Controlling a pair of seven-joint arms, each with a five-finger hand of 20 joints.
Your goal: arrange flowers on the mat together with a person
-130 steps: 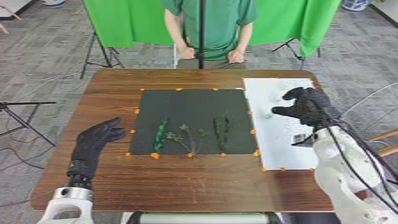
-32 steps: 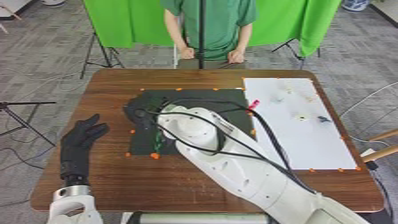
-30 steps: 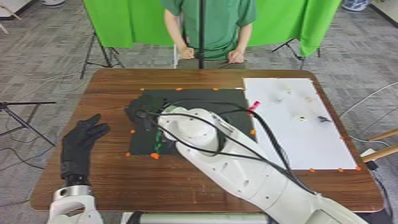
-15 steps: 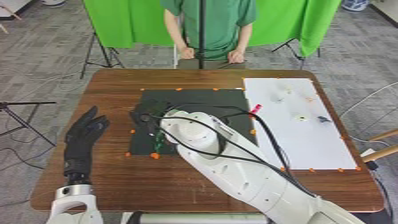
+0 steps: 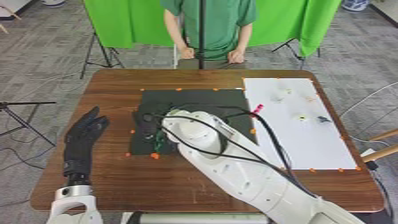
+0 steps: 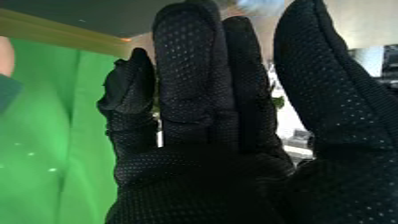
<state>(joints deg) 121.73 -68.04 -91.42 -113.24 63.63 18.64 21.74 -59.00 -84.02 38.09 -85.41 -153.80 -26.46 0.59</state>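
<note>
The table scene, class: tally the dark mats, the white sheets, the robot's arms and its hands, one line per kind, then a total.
Dark mat: 1
White sheet: 1
Robot arms: 2 (left arm, right arm)
Robot hands: 2 (left hand, right hand)
Total: 6

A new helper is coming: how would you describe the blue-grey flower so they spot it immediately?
On the brown table, find the white sheet to the robot's right of the dark mat. About midway along it, near its outer edge, lies the small blue-grey flower. It is darker than the pale yellowish flower just left and the pale ones farther up.
</note>
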